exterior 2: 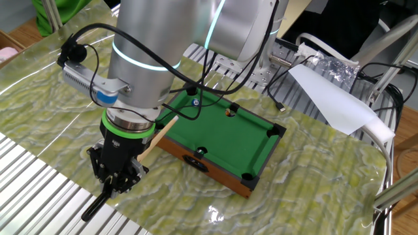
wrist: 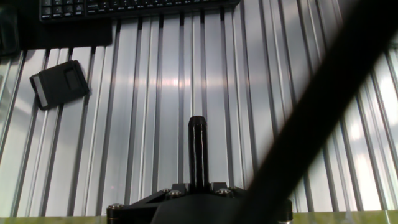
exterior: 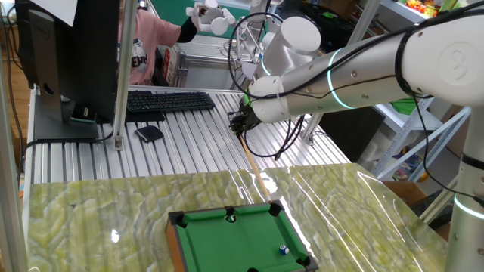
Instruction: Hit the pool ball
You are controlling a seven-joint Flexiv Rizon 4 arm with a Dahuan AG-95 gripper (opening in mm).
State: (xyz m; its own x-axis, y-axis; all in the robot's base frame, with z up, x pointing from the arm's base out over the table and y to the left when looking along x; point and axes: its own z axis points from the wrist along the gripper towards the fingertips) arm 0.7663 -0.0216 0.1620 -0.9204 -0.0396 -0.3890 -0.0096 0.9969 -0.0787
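Keyboard (exterior: 168, 101) (black) beyond gripper (exterior: 240, 121)

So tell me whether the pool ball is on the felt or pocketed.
On the felt: the pool ball lies on the green pool table, close to a corner pocket.

**Green felt, marbled table, silver arm**

The mini pool table (exterior 2: 222, 134) has bright green felt, a brown wooden frame and black corner pockets. On it sits the pool ball (exterior: 283, 248) — blue with a white patch — and a dark small ball (exterior: 231, 217) with a pale spot. The tabletop (exterior: 98, 219) is marbled in pale green and cream. The cue stick (exterior 2: 157, 137) is light tan wood. The robot arm (exterior 2: 147, 59) is silver-grey with glowing cyan rings — one green band above the black gripper (exterior 2: 114, 171). The keyboard (exterior: 168, 101) is black.
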